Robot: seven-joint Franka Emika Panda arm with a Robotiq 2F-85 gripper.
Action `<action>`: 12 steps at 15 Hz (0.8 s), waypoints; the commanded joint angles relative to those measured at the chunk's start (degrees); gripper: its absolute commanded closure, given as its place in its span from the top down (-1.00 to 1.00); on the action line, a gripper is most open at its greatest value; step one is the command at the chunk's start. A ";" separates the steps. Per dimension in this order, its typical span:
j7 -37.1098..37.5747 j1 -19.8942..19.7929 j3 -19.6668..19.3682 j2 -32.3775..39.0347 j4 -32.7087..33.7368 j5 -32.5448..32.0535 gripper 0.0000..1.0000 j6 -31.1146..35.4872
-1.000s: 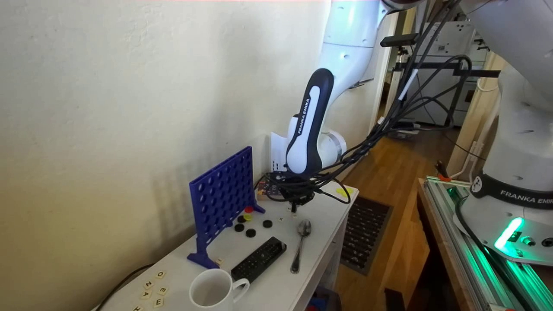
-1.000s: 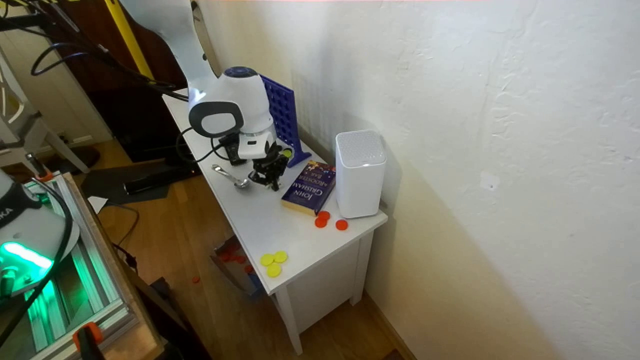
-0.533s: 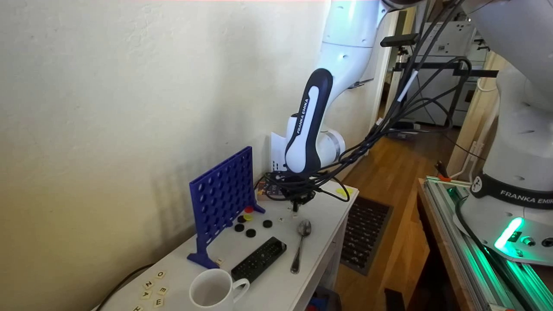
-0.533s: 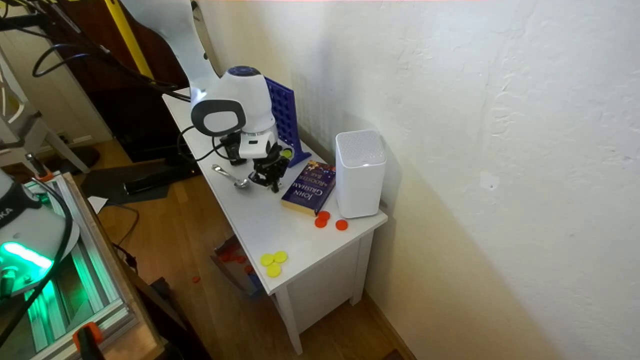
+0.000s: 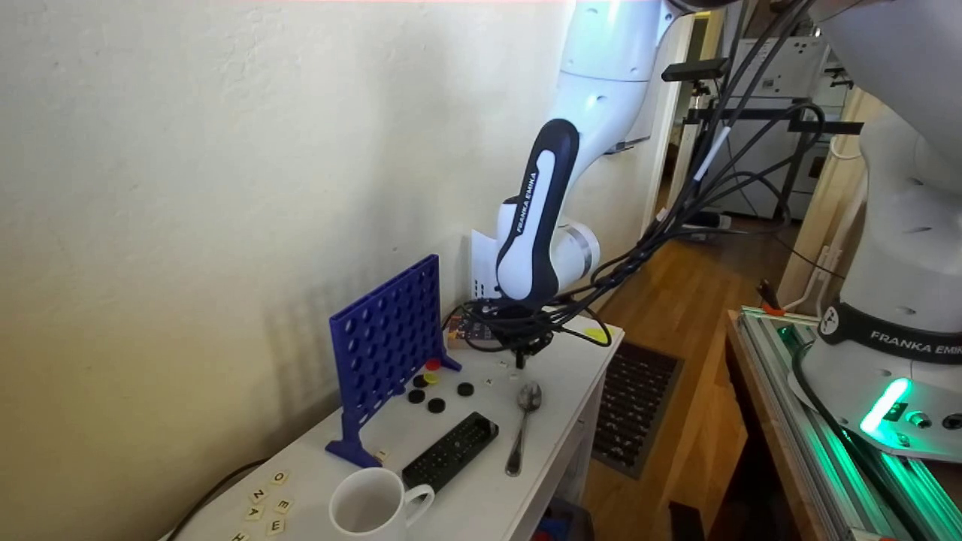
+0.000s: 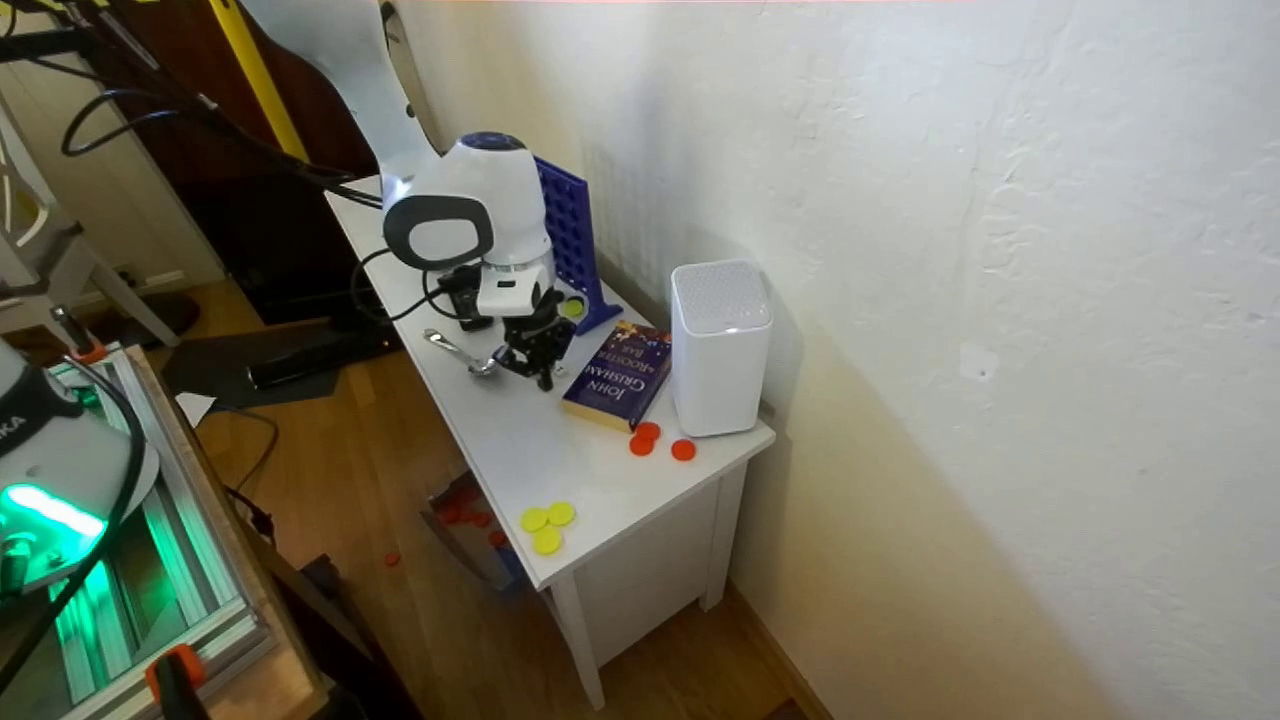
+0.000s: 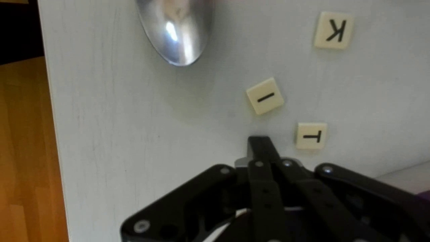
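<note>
The white table [image 7: 127, 141] carries, in the wrist view, tile I [image 7: 265, 96] at twelve o'clock from the clenched gripper [image 7: 260, 143], tile T [image 7: 311, 135] at three, the spoon [image 7: 178, 30] at eleven.

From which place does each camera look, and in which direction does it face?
An exterior view: raised, near the mug, facing down along the desk; arm and base show.
An exterior view: raised, near the three yellow discs, facing back toward the blue rack; arm and base show.
Wrist view: at the arm's end, facing down at the spoon and letter tiles; the jaws show at bottom.
Both exterior views share the blue rack, spoon, desk and arm, seen from roughly opposite ends.
</note>
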 commanded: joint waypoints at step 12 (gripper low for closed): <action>-0.64 -0.61 2.51 -3.31 -2.32 -2.25 -1.00 -5.79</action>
